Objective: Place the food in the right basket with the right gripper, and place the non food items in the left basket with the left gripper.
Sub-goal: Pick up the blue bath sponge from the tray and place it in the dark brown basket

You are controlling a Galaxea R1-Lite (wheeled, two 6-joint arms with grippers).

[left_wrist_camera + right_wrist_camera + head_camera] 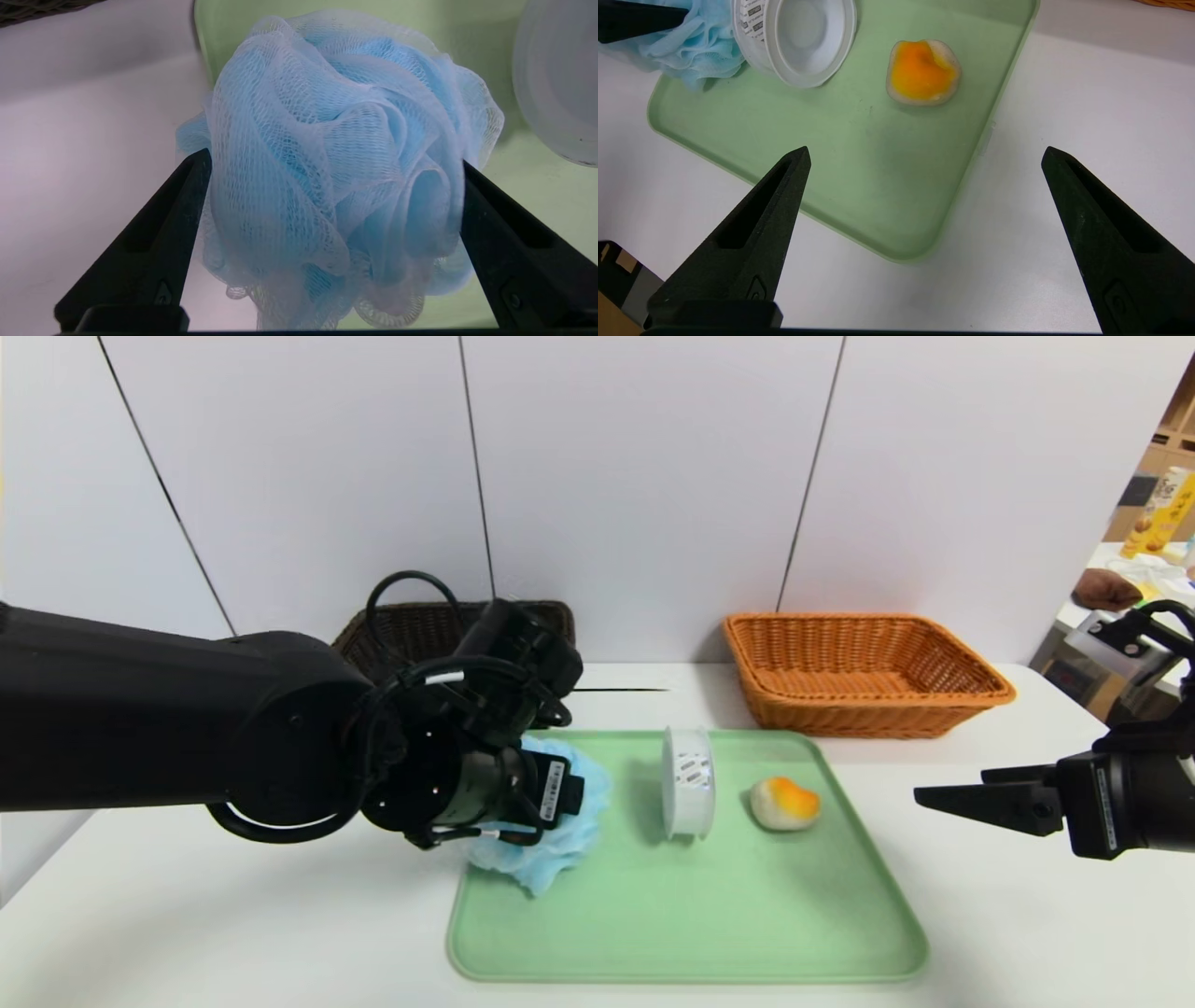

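Jaws: left gripper (334, 168) was spread wide around blue bath pouf (336, 163); right gripper (924, 156) gaped empty.
Relation: pouf sat squarely between left fingers (173, 219), nearer that arm.

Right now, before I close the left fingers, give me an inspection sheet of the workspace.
Surface: white table with a green tray in the middle.
Job's things: blue mesh bath puff at the tray's left edge; white round container on its side mid-tray; orange-topped bun beside it; dark basket back left, orange basket back right, nothing seen inside it.
Clutter: nothing seen on the table.
Grippers: left gripper open, fingers either side of the puff; right gripper open, off the tray's right edge.
Cables: black loop on the left wrist.
Surroundings: white wall panels; shelves far right.
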